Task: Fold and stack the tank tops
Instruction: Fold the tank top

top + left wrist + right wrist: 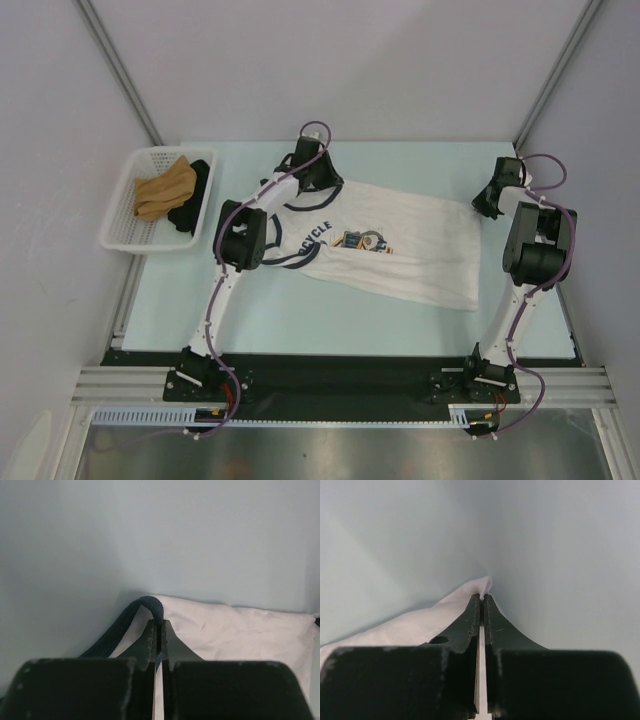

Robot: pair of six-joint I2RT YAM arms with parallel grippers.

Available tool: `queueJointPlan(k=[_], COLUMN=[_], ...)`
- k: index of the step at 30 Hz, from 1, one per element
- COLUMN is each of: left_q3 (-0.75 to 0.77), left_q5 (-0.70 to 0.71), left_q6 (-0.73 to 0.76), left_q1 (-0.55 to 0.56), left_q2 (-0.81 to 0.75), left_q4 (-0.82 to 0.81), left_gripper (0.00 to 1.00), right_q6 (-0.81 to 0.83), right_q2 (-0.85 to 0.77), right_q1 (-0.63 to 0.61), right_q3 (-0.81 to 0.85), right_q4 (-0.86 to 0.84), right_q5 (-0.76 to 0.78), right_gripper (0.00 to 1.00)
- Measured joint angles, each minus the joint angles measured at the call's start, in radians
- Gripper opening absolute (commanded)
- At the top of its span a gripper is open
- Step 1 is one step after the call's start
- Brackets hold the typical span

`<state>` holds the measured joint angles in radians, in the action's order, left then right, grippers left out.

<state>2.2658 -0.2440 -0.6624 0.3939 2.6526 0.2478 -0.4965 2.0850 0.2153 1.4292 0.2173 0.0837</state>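
While clamped on tank top [420, 250], left gripper [158, 625], right gripper [482, 597]; cloths [165, 190] in basket [118, 215].

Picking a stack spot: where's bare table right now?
Bare table: wide near strip between tank top and base plate; narrower far strip between top and back wall. Crowded: the middle, top spread between left gripper and right gripper, both shut on it; basket at left holds cloths.
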Motion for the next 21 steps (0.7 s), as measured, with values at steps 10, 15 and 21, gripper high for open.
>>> queueJointPlan(k=[10, 15, 21], left_q3=[-0.169, -0.269, -0.359], left_q5=[-0.022, -0.032, -0.041], left_q6=[0.014, 0.019, 0.028], left_q1=[-0.003, -0.003, -0.003], left_q2=[-0.097, -0.18, -0.252], left_q4=[-0.098, -0.163, -0.23], left_gripper=[0.0, 0.0, 0.01], right_q6=[0.001, 0.001, 0.0], right_q2=[-0.062, -0.119, -0.183], right_q1=[0.0, 0.0, 0.0], right_q3=[-0.035, -0.04, -0.083], right_q4=[0.01, 0.023, 0.03], right_q5=[0.015, 0.018, 0.025], right_gripper=[0.0, 0.0, 0.0])
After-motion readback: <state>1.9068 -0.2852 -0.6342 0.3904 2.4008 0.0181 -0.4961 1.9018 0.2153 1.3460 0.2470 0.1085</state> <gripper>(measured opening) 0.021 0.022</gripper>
